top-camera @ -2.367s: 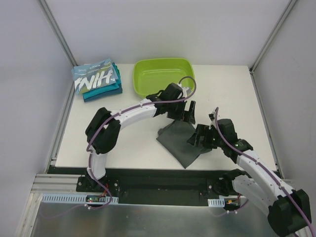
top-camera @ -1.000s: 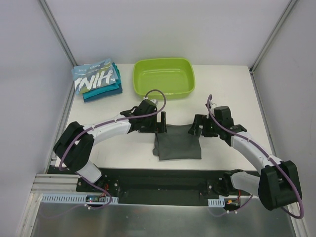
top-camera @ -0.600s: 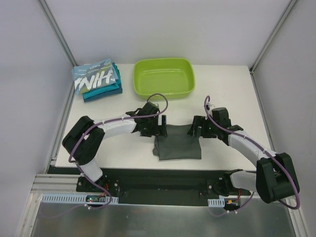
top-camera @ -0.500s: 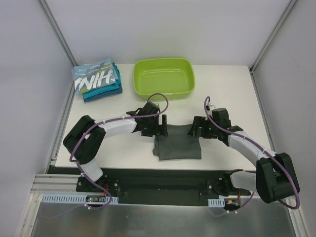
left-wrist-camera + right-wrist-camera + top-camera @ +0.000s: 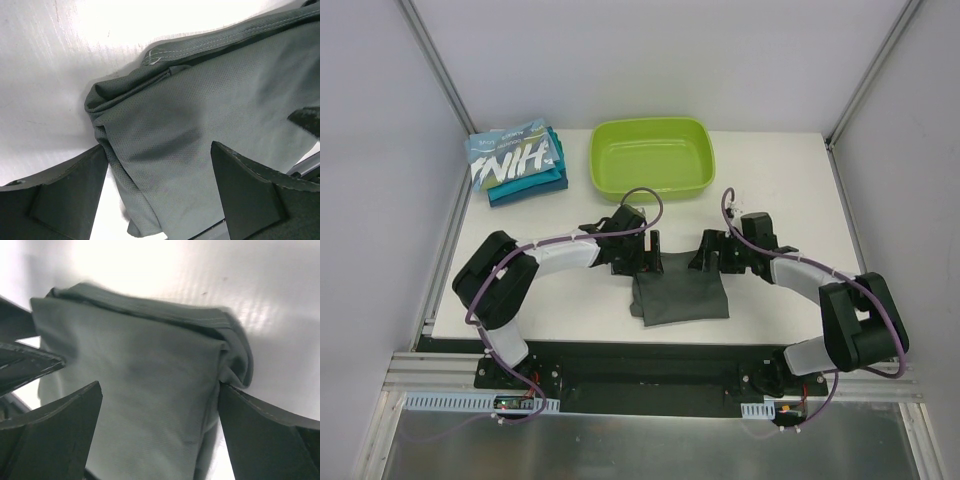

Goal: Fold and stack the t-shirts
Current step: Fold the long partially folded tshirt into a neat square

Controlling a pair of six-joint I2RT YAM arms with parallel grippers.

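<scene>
Two hands low on worktop [image 5: 570,300], one at each far corner of grey shirt [image 5: 680,295]. Left hand [image 5: 648,252] wide open, fingers [image 5: 55,200] either side of shirt corner, not pinching it. Right hand [image 5: 706,258] wide open too, fingers [image 5: 55,430] either side of other corner, holding nothing. Grey shirt folded, lying flat near front edge, between arms. Stack of folded shirts [image 5: 515,165], blue lettered one on top, at far left corner. Green tub [image 5: 650,160] just beside stack.
</scene>
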